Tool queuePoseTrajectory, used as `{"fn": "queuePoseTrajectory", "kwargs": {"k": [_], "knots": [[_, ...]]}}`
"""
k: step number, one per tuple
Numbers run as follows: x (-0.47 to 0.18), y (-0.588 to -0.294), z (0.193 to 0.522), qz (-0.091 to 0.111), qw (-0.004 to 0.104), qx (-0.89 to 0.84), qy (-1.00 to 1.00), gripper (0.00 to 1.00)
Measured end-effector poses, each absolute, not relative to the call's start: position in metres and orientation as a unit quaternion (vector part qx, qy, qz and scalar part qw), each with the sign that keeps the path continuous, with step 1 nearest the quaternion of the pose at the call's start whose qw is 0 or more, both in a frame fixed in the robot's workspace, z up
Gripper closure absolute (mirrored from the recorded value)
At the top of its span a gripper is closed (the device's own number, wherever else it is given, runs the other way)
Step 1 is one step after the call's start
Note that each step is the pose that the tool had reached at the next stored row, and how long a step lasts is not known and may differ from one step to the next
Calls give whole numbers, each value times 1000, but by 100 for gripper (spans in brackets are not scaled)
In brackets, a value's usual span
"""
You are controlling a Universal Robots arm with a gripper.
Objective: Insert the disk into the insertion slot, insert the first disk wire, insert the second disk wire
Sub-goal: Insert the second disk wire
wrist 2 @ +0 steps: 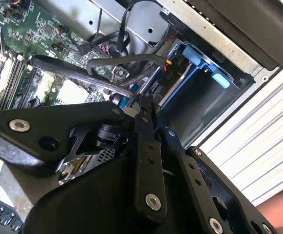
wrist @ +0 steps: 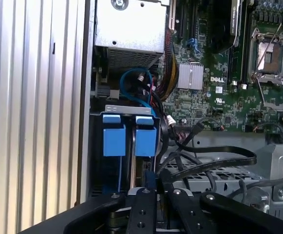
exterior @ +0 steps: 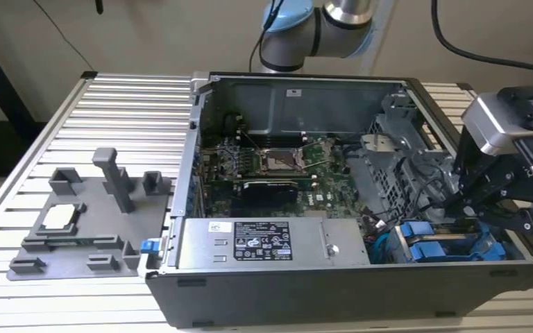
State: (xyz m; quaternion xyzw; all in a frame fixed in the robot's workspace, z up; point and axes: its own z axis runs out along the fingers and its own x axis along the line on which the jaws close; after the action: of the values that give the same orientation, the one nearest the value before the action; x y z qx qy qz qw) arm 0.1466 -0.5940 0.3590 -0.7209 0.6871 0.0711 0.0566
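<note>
The arm reaches in from the back edge of the ribbed metal worktop [exterior: 119,111], its pale blue elbow joint high behind the open computer case [exterior: 341,291], and bends down over the case's corner at the exterior view's right, where its black wrist and camera housing hang just above the drive bays. The claw [exterior: 466,208] points down into that corner; in the second wrist view its two black fingers [wrist 2: 143,146] stand close together, pinched narrow on what looks like a small blue connector at the end of a dark wire [wrist 2: 97,73] that arcs back across the motherboard [exterior: 276,166], though whether it truly grips the connector I cannot tell. The disk [wrist: 114,139] sits in the insertion slot [wrist: 124,108], its blue carrier handle showing beside a second blue handle in the first wrist view, both below the grey sheet-metal lip of the bay. The claw tips [wrist: 151,183] hover just beside these blue handles, among loose black cables. The long grey power-supply box [exterior: 266,243] lies along the case's front wall. Near the worktop's corner at the exterior view's left rests a grey fixture plate [exterior: 81,229] with upright posts.
</note>
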Motion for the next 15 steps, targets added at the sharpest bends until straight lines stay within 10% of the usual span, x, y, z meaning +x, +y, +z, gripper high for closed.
{"fn": "queuePoseTrajectory", "kwargs": {"k": [15], "knots": [[151,-595,348,71,59,-705,703,84]]}}
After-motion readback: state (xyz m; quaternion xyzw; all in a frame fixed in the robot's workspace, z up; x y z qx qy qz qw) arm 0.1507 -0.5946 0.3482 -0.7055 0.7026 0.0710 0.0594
